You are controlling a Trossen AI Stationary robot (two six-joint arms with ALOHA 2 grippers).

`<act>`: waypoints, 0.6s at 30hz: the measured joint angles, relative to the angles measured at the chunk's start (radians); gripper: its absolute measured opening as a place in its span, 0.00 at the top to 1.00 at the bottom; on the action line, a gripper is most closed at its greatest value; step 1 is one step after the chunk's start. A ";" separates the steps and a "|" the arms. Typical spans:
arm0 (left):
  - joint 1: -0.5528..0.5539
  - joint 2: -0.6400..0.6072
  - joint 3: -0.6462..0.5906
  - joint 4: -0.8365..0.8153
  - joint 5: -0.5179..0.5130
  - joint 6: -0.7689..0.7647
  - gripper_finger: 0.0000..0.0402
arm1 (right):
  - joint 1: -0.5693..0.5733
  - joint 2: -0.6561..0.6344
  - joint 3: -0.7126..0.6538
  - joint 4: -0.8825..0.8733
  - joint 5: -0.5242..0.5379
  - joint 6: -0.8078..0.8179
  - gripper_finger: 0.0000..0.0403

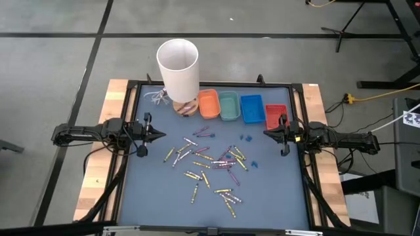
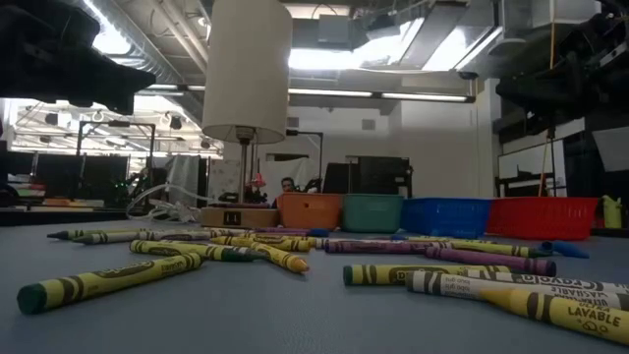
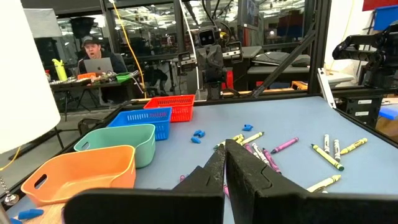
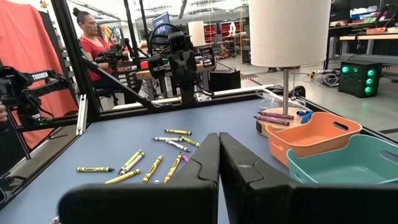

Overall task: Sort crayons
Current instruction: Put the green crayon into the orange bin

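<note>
The crayons [image 1: 210, 164] lie scattered across the middle of the blue tabletop [image 1: 151, 196], a loose spread of yellow, purple and pale sticks, with a few purple ones [image 1: 204, 132] lying apart just near the orange tray [image 1: 209, 103]. Along the far edge stand four small trays in a row: orange, then teal [image 1: 229, 105], blue [image 1: 252, 108] and red [image 1: 275, 115] toward the right. A lamp [image 1: 178, 69] with a white shade stands on a wooden base at the left end of that row, touching or just beside the orange tray. A few small blue bits [image 1: 247, 138] lie between the trays and the crayons. The left pincer [image 1: 162, 136] hangs at the left side of the tabletop, its fingers pressed together and holding nothing, pointing toward the crayons. The right pincer [image 1: 266, 133] hangs at the right side, near the red tray, its fingers likewise together and empty. Both pincers stay clear of the crayons. In the room beyond the tabletop, a person [image 3: 93, 53] sits at a laptop, and another person [image 4: 92, 34] in a red top sits at a far bench.
</note>
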 joint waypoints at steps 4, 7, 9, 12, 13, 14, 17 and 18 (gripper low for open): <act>0.000 0.000 0.000 0.000 0.000 0.000 1.00 | 0.000 0.000 0.000 0.004 0.000 0.009 0.99; 0.000 0.000 0.000 0.000 0.000 0.000 1.00 | 0.000 0.000 0.000 0.013 -0.001 0.010 0.99; 0.000 0.000 0.000 0.000 0.000 0.000 1.00 | 0.000 0.000 0.000 0.026 -0.001 0.021 0.98; 0.000 0.000 0.000 0.000 0.000 0.000 1.00 | 0.000 0.000 0.000 0.084 -0.001 0.071 0.92; 0.000 0.000 0.000 0.000 0.000 0.000 1.00 | 0.000 0.000 0.000 0.111 -0.001 0.089 0.89; 0.000 0.000 0.000 0.000 0.000 0.000 1.00 | 0.000 0.000 0.000 0.135 -0.002 0.100 0.86; 0.000 0.000 0.000 0.000 0.000 0.000 1.00 | 0.000 0.000 0.000 0.200 -0.002 0.119 0.75; 0.000 0.000 0.000 0.000 0.000 0.000 1.00 | 0.000 0.000 0.001 0.217 -0.002 0.119 0.71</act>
